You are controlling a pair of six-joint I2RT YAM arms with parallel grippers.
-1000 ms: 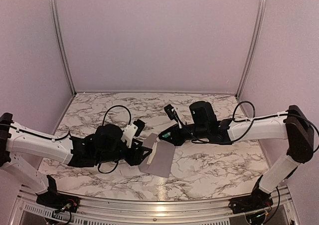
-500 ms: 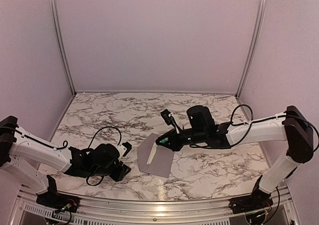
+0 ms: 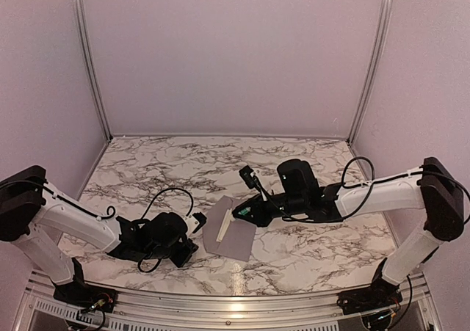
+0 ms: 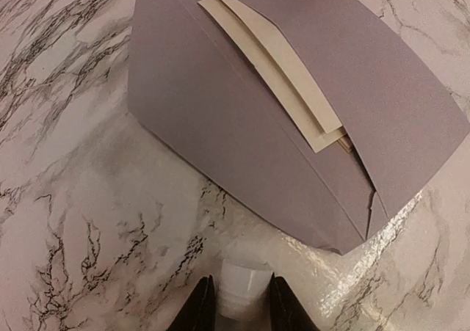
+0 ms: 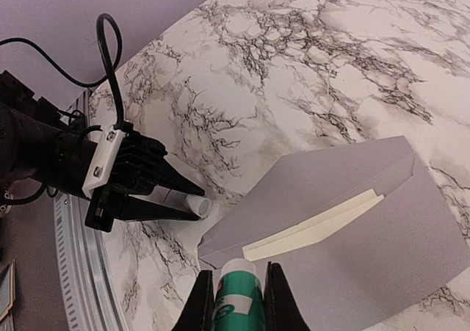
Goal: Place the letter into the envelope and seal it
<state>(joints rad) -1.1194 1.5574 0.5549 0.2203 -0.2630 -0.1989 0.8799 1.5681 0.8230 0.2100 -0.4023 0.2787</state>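
Observation:
The grey envelope (image 3: 236, 239) (image 4: 220, 133) (image 5: 367, 272) lies flat at the table's middle with its flap open. The cream letter (image 3: 222, 227) (image 4: 286, 74) (image 5: 316, 224) sits partly inside, one long edge showing under the flap. My left gripper (image 3: 192, 227) (image 4: 240, 291) (image 5: 187, 206) rests low on the table just left of the envelope's corner. Its fingers are closing around a small white cap (image 4: 242, 287) (image 5: 197, 206). My right gripper (image 3: 241, 212) (image 5: 239, 279) hovers over the envelope's right side, shut on a green-white tube (image 5: 239, 302), white tip pointing toward the letter.
The marble table (image 3: 308, 250) is walled by lilac panels at the back and sides. A metal rail (image 3: 235, 302) runs along the near edge. The left arm's black cable (image 5: 110, 59) loops above its wrist.
My left arm drew back from the envelope toward the near left, then settled beside its corner, and its jaws narrowed around the white cap. The right gripper with the tube shifted only slightly.

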